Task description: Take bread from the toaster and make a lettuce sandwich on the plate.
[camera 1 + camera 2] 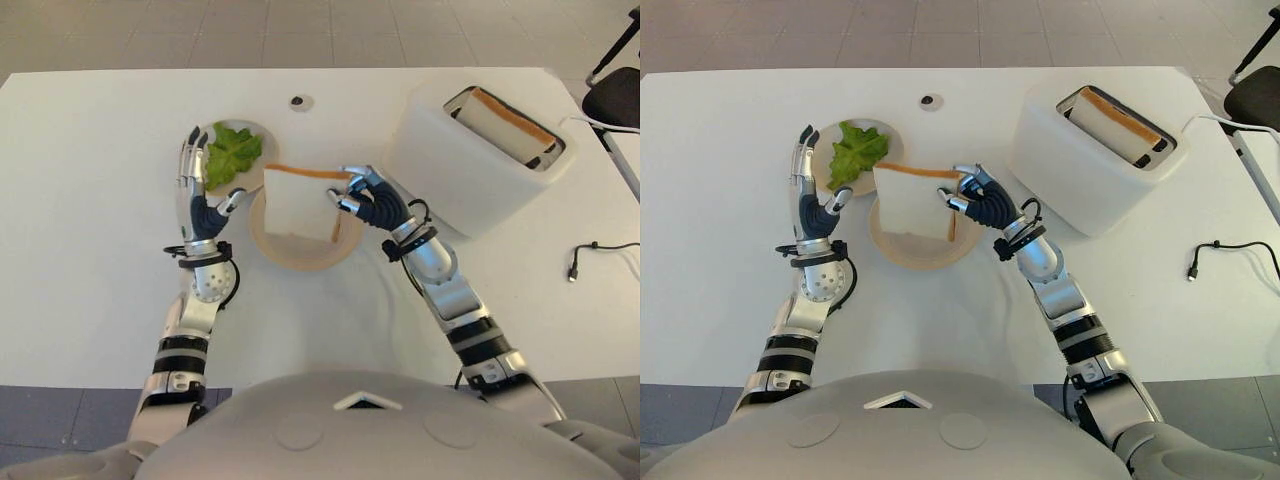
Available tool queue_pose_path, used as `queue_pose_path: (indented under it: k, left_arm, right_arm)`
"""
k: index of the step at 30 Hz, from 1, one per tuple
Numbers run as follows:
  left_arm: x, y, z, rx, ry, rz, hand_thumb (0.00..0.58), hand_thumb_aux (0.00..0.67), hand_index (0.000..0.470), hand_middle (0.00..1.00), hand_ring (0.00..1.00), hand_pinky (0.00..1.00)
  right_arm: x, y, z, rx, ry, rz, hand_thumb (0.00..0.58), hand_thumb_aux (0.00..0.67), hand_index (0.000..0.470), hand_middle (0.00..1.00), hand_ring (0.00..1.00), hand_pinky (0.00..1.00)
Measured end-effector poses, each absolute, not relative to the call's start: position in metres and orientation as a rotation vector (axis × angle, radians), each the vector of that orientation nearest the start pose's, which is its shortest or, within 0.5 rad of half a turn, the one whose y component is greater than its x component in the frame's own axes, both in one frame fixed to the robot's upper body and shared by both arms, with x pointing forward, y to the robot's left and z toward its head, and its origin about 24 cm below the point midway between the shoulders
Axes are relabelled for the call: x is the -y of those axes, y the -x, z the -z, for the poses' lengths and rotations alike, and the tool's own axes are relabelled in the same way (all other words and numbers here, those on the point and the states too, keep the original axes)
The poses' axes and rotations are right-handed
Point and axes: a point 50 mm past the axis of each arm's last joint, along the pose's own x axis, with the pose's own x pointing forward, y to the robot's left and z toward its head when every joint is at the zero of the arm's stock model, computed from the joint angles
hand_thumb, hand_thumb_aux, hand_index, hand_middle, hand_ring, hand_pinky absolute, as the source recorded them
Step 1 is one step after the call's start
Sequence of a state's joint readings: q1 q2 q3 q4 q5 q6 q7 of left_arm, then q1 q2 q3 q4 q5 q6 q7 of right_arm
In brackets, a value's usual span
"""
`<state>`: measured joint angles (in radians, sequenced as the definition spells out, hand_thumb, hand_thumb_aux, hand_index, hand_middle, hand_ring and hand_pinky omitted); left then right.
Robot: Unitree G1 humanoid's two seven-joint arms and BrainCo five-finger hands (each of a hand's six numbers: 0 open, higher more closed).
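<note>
Your right hand (362,198) grips a slice of bread (298,200) by its right edge, holding it tilted over the plate (300,260). Whether its lower edge touches the plate is unclear. Your left hand (196,180) stands open with straight fingers, holding nothing, just left of the small dish (258,129) with the lettuce (232,152). The toaster (440,170), close on the right, holds a second slice (510,122). A cable (590,250) lies on the table (90,250) at the right edge.
</note>
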<state>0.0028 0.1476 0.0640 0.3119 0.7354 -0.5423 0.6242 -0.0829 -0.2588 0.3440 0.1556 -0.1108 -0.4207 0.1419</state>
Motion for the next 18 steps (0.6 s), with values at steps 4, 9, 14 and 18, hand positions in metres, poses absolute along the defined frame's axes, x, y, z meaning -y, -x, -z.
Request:
queue_pose_path:
  k: [4,9,14,18]
  left_arm:
    - [-0.194,-0.241,-0.018,0.351,-0.904,-0.291,0.0,0.0,0.0,0.0,0.0,0.0]
    - [-0.192,-0.276,-0.006,0.212,-1.118,-0.207,0.0,0.0,0.0,0.0,0.0,0.0]
    - [-0.196,-0.309,-0.001,0.073,-1.208,-0.186,0.0,0.0,0.0,0.0,0.0,0.0]
    - [-0.206,-0.318,-0.001,0.026,-1.251,-0.182,0.0,0.0,0.0,0.0,0.0,0.0]
  right_arm:
    - [0.113,-0.245,-0.036,0.238,0.446,-0.583,0.58,0.67,0.47,1.0,1.0,1.0]
    - [0.133,-0.252,-0.041,0.27,0.716,-0.516,0.0,0.0,0.0,0.0,0.0,0.0]
    - [0.135,-0.256,-0.06,0.409,0.865,-0.339,0.0,0.0,0.0,0.0,0.0,0.0]
    - [0.142,-0.257,-0.072,0.487,0.959,-0.216,0.0,0.0,0.0,0.0,0.0,0.0]
